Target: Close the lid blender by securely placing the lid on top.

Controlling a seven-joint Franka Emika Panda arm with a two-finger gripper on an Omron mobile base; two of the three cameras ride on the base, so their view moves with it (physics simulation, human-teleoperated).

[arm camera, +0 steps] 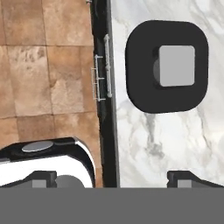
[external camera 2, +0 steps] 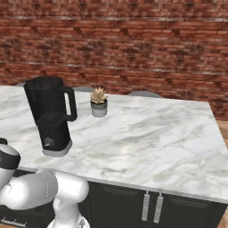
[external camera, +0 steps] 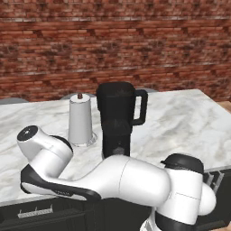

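The marble counter (external camera 2: 156, 133) spans both base views in front of a red brick wall (external camera: 113, 45), with dark cabinets (external camera 2: 151, 205) under its near edge. The blender (external camera: 116, 118) stands upright on the counter, its dark jar open at the top and its side handle turned to the right in both base views; its base sits near the counter's front edge. Just beside it on the left in the left base view stands a white-grey cylinder (external camera: 80, 121) with a dark red knob on top. A small potted plant (external camera 2: 99, 102) sits behind and to the right of the blender in the right base view, apart from it.

In the hand view the lid (arm camera: 166, 65) lies flat on the marble close to the counter's edge, grey square centre facing up. The gripper (arm camera: 111, 179) hangs above it with its fingertips (arm camera: 186, 180) spread wide, holding nothing; the lid lies beyond them, untouched
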